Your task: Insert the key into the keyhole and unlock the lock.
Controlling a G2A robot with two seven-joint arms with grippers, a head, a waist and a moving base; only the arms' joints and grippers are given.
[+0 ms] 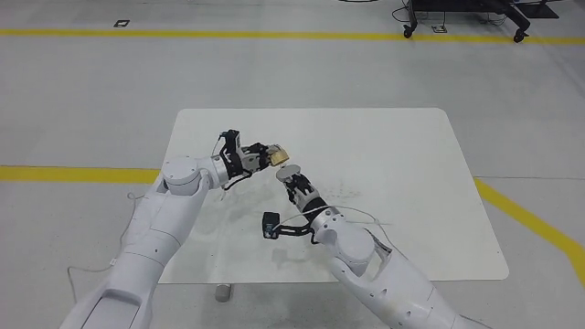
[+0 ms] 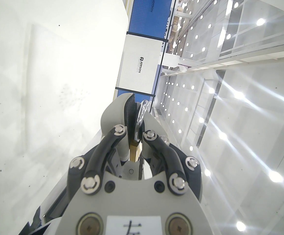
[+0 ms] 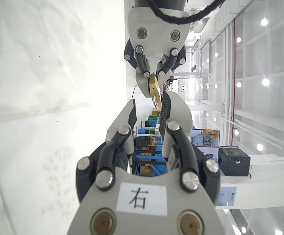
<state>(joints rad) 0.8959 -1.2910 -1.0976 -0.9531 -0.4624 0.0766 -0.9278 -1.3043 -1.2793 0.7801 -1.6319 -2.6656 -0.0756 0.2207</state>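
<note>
A small brass lock (image 1: 278, 155) hangs above the white table (image 1: 411, 192), left of its middle, with my left gripper (image 1: 264, 155) shut on it. In the left wrist view the brass body (image 2: 134, 151) sits deep between the fingers. The lock's silver shackle lies at the fingertips. Across from it in the right wrist view, the left gripper (image 3: 154, 80) holds the lock (image 3: 153, 86). The key head (image 3: 156, 102) sticks out toward my right gripper (image 3: 148, 105). That gripper is open, and the key head lies close to one ribbed pad (image 3: 165, 110). In the top view the right gripper (image 1: 289, 175) is just below the lock.
The tabletop bears faint scuffs and dark specks (image 3: 58, 162). The table's rounded front right corner (image 1: 498, 270) and far edge (image 1: 311, 110) bound the work area. A dark wheeled frame (image 1: 466, 5) stands on the floor far behind.
</note>
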